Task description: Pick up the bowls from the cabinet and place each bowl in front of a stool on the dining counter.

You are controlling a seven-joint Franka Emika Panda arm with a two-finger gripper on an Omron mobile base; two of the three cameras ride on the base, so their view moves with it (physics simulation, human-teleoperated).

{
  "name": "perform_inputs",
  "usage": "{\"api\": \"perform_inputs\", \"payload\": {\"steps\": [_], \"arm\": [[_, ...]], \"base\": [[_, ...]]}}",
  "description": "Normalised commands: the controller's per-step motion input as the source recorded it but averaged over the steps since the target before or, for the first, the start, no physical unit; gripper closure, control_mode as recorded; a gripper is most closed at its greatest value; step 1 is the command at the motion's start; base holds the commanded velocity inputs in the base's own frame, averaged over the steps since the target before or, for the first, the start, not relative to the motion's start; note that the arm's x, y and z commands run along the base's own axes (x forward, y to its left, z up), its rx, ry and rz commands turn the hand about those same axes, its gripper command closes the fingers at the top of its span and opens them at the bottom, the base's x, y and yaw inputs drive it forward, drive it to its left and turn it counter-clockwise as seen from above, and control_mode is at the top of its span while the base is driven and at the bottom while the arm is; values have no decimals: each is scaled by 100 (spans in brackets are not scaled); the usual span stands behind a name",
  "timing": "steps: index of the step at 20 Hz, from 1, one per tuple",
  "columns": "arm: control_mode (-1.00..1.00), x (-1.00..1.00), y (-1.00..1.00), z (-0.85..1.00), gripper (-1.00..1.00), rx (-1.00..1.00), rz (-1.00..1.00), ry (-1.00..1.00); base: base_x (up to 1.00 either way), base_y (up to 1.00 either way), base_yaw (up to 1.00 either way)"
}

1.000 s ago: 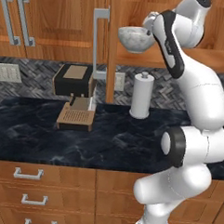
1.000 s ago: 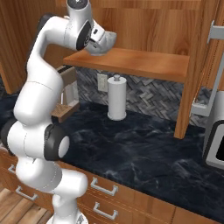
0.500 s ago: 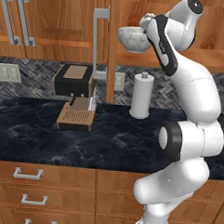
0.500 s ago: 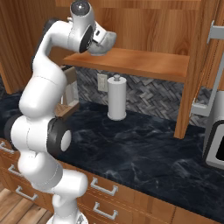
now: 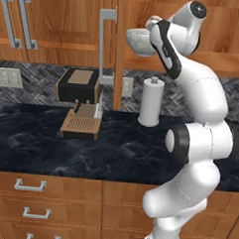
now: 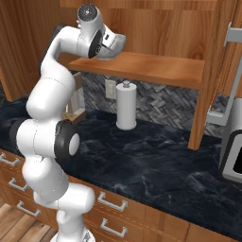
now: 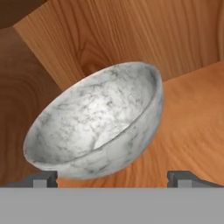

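Observation:
A speckled grey-white bowl [image 7: 98, 118] stands on the wooden shelf [image 6: 156, 66] of the reddish-brown cabinet [image 5: 196, 16], close to its left wall. My gripper [image 7: 116, 180] is open and level with the bowl, with both fingertips still short of it and not touching it. In the left base view the bowl [image 5: 139, 41] shows just left of my hand. From the right base view the same bowl [image 6: 113, 48] is half hidden behind the hand. The cabinet door [image 5: 117, 47] is swung open, its silver bar handle [image 5: 103, 46] facing me. The stools and the dining counter are out of view.
Below the shelf a white paper-towel roll [image 5: 151, 101] and a black coffee machine [image 5: 80, 102] stand on a black drawer-fronted counter [image 5: 115, 146]. A grey appliance [image 6: 231, 151] sits at the right. Closed wall cabinets [image 5: 47, 23] hang to the left.
My hand has moved further into the cabinet, closer to the speckled bowl. The bowl has stayed in place and the jaws have stayed wide.

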Motion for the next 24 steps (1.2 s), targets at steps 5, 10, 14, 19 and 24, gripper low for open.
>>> {"api": "perform_inputs", "payload": {"steps": [5,10,14,19,24], "arm": [[-100,26,0,0,-100,0,-5,8],[-100,24,0,0,-100,0,-5,7],[-100,28,0,0,-100,0,-5,5],[-100,28,0,0,-100,0,-4,3],[-100,25,0,-1,-100,0,-5,4]], "base": [[0,0,0],[0,0,0],[0,0,0],[0,0,0],[0,0,0]]}}
